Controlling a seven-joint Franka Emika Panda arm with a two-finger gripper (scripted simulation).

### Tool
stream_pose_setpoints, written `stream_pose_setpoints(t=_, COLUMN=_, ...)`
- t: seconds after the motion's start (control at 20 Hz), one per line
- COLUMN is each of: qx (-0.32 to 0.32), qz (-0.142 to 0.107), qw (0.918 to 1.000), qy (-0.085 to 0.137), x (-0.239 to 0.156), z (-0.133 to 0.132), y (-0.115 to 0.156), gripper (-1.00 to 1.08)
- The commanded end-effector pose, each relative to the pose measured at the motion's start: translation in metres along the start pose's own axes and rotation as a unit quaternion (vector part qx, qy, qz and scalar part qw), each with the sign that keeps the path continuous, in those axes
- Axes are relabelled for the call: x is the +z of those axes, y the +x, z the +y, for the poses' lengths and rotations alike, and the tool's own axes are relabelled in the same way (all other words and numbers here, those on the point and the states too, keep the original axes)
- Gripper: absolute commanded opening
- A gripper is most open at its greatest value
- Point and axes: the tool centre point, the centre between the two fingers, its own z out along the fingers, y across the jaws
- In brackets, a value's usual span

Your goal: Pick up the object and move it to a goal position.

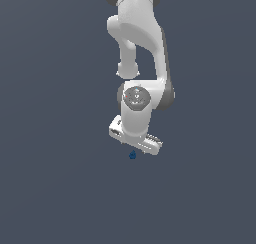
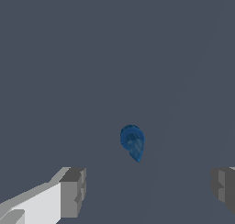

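Note:
The object (image 1: 132,155) is a tiny dark blue roundish lump on the grey floor, just below the white hand in the exterior view. In the wrist view the object (image 2: 132,142) lies ahead of the gripper, in line with the gap between the two grey fingers (image 2: 73,191). My gripper (image 2: 149,191) is open wide and empty, and neither finger touches the lump. In the exterior view the gripper (image 1: 136,147) points down right above the object, and the hand hides the fingertips there.
The white arm (image 1: 142,43) comes down from the top of the exterior view. A plain dark grey floor (image 1: 60,188) lies all around.

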Motion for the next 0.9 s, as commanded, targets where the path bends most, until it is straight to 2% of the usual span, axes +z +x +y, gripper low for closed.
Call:
stream_pose_setpoints(t=0.0, qx=0.011, qz=0.002, qw=0.9999, qy=0.0, x=0.002, z=-0.001, y=0.004, gripper=1.0)
stream_pose_setpoints(t=0.4, qx=0.015, qz=0.003, qw=0.9999, qy=0.0, x=0.007, z=-0.001, y=0.005, gripper=1.0)
stream_pose_setpoints(t=0.85, qx=0.017, qz=0.003, qw=0.9999, qy=0.0, x=0.048, z=0.0, y=0.004, gripper=1.0)
